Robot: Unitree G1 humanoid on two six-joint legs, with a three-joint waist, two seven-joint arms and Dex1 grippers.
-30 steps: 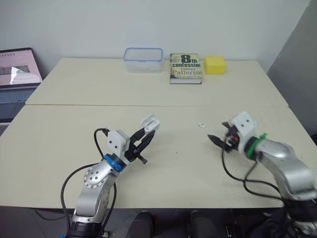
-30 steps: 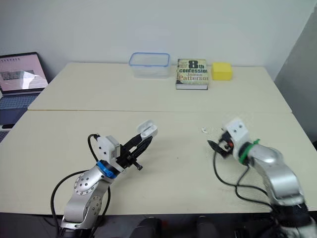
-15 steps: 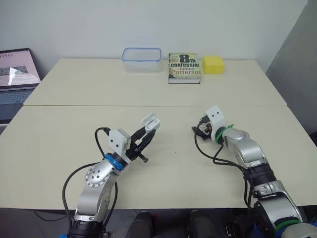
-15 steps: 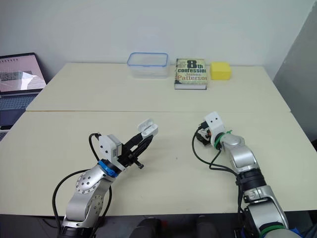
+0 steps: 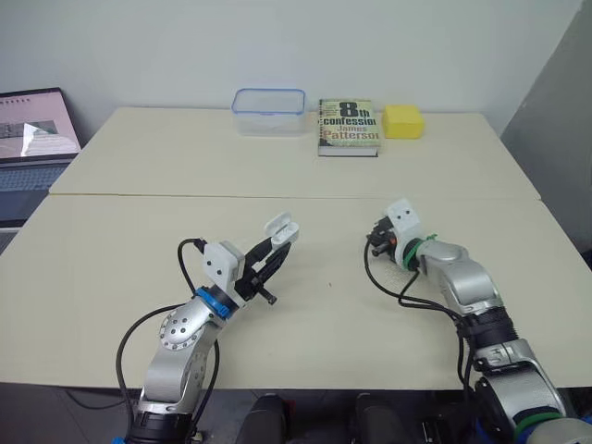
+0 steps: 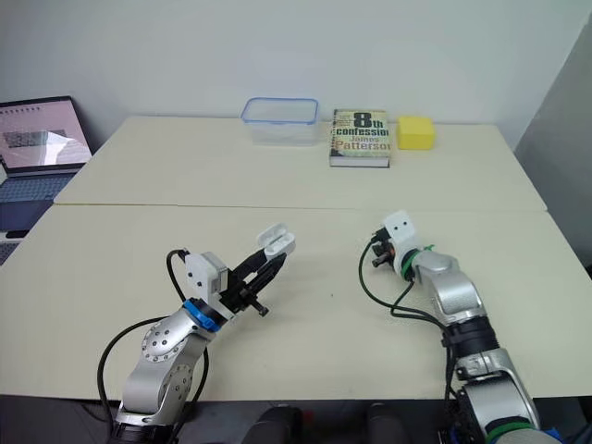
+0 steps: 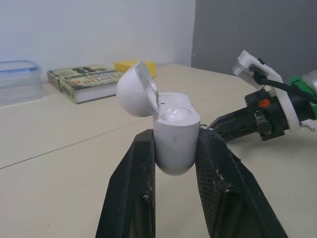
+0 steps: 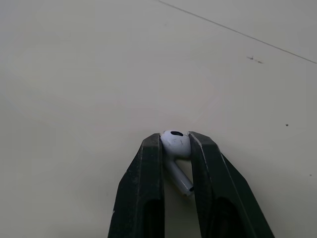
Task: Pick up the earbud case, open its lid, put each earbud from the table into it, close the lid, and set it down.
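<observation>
My left gripper point(image 7: 173, 148) is shut on the white earbud case point(image 7: 173, 134), held above the near table with its lid point(image 7: 137, 89) hinged open; in the left eye view the earbud case point(image 5: 279, 228) sits at the fingertips, left of centre. One earbud looks seated inside the case. My right gripper point(image 8: 176, 144) is shut on a white earbud point(image 8: 176, 146), pinched between both fingers low over the table. In the left eye view the right gripper point(image 5: 377, 238) is right of centre, pointing toward the case.
At the far table edge stand a clear lidded container point(image 5: 268, 110), a book point(image 5: 348, 127) and a yellow block point(image 5: 401, 120). A laptop point(image 5: 32, 139) sits at the far left. A seam point(image 5: 277, 196) joins the two tables.
My right arm swung in from the right to the earbud on the table and its fingers closed on it. The left gripper stayed still with the open case.
</observation>
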